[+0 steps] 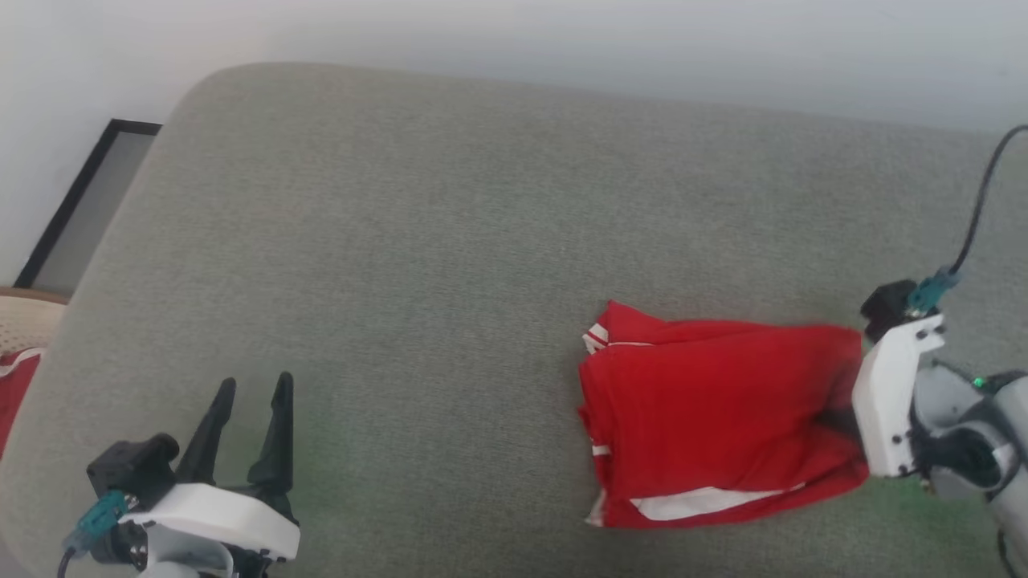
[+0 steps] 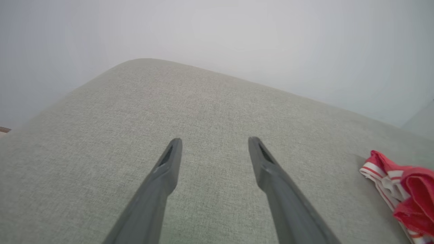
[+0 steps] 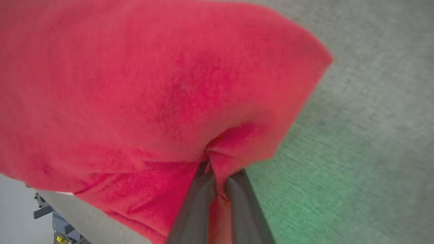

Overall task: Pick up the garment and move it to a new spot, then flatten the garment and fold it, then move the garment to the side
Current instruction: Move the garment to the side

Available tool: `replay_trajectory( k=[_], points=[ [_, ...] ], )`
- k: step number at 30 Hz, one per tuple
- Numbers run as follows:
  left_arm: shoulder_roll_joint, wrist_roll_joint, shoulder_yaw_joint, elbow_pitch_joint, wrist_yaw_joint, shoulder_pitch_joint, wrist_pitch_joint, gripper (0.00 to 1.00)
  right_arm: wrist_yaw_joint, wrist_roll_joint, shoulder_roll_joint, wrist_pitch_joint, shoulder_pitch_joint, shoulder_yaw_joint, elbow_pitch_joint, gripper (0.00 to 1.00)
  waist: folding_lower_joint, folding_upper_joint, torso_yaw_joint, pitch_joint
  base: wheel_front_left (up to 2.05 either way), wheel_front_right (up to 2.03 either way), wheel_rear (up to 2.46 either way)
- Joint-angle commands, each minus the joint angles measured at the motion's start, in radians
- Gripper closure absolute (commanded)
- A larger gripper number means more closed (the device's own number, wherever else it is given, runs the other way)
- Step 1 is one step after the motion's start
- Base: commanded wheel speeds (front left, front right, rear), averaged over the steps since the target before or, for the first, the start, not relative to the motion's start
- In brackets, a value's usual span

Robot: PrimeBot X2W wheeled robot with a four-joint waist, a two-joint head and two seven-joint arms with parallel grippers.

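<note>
The garment [image 1: 715, 421] is a folded red bundle with white and striped trim showing, lying on the grey-green cushion [image 1: 450, 241] at the right. Its print is hidden. My right gripper [image 1: 839, 417] is at the bundle's right edge, its fingertips buried in the cloth. In the right wrist view the garment [image 3: 162, 84] bulges up close and the right gripper [image 3: 218, 169] is shut on a pinch of red fabric. My left gripper [image 1: 253, 393] stands open at the lower left, far from the garment. In the left wrist view the left gripper [image 2: 213, 142] is spread over bare cushion, with the garment's striped edge [image 2: 400, 189] at the right.
The cushion's rounded left edge drops away near a black-framed panel [image 1: 88, 201] against the wall. A woven pale surface with a bit of red cloth [image 1: 16, 377] lies at the far left. A black cable [image 1: 976, 209] runs up from the right wrist.
</note>
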Motion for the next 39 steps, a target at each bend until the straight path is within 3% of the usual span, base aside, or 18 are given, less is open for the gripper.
replay_trajectory(
  k=[1,21,39],
  points=[
    [0.003,-0.004,-0.009,-0.003,-0.003,-0.022,-0.004,0.00,-0.003,-0.006,-0.026,0.000,-0.010,-0.014,0.003,1.00,0.0000,0.0000,-0.014,0.010,0.00,0.00,0.00],
    [0.004,0.046,-0.173,-0.039,-0.003,-0.248,-0.004,0.00,-0.003,-0.037,-0.174,-0.032,-0.193,-0.147,0.047,1.00,0.0000,0.0000,-0.223,0.158,0.00,0.00,0.00],
    [0.026,0.048,-0.357,-0.002,-0.003,-0.481,-0.004,0.00,-0.002,-0.163,-0.289,-0.260,-0.409,-0.146,0.221,1.00,0.0000,0.0000,-0.382,0.303,0.00,0.00,0.00]
  ],
)
